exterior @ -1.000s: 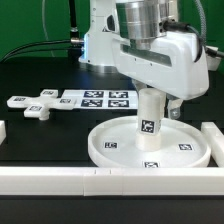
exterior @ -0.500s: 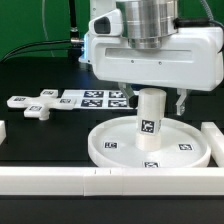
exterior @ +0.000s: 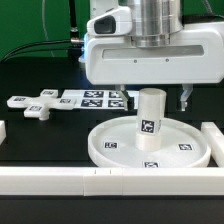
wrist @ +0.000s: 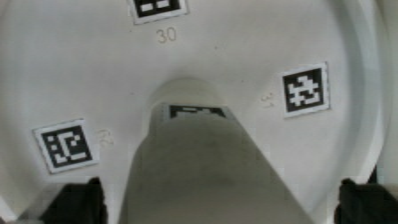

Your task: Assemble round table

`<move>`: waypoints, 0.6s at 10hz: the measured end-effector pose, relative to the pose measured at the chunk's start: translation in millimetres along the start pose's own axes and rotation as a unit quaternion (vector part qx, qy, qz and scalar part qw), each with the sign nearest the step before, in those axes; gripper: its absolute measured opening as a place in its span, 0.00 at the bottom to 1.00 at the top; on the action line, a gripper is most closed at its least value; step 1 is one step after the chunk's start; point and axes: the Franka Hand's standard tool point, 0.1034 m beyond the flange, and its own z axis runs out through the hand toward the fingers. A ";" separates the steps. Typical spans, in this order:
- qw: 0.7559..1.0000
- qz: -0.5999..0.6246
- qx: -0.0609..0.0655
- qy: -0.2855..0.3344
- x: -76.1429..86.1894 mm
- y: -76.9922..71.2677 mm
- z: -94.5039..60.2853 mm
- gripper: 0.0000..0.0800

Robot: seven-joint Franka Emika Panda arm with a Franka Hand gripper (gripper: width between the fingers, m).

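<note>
The white round disc (exterior: 104,150) lies flat on the black table, tags facing up. The short cylindrical leg (exterior: 150,121) stands upright on its central hub, one tag facing the camera. My gripper (exterior: 154,98) hangs just above the leg's top, open and holding nothing, with a finger on each side. In the wrist view the leg (wrist: 214,150) runs up the middle between the two dark fingertips (wrist: 75,205), with a gap on each side, and the disc (wrist: 214,45) lies beyond. The small cross-shaped foot (exterior: 38,106) lies loose at the exterior view's left.
The marker board (exterior: 95,98) lies behind the disc. Long white bars edge the work area: one along the front (exterior: 100,178), one at the exterior view's right (exterior: 213,140), and a short end at the exterior view's left (exterior: 3,130).
The hand has turned square to the camera. Its fingers still sit at the leg's top. The leg stays upright on the disc.
</note>
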 end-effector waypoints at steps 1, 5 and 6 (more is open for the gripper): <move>1.000 -0.030 0.000 0.000 0.0 0.2 0.0 0.81; 0.981 -0.196 -0.006 -0.001 0.0 0.9 0.1 0.81; 0.963 -0.269 -0.006 -0.002 0.1 1.6 0.0 0.81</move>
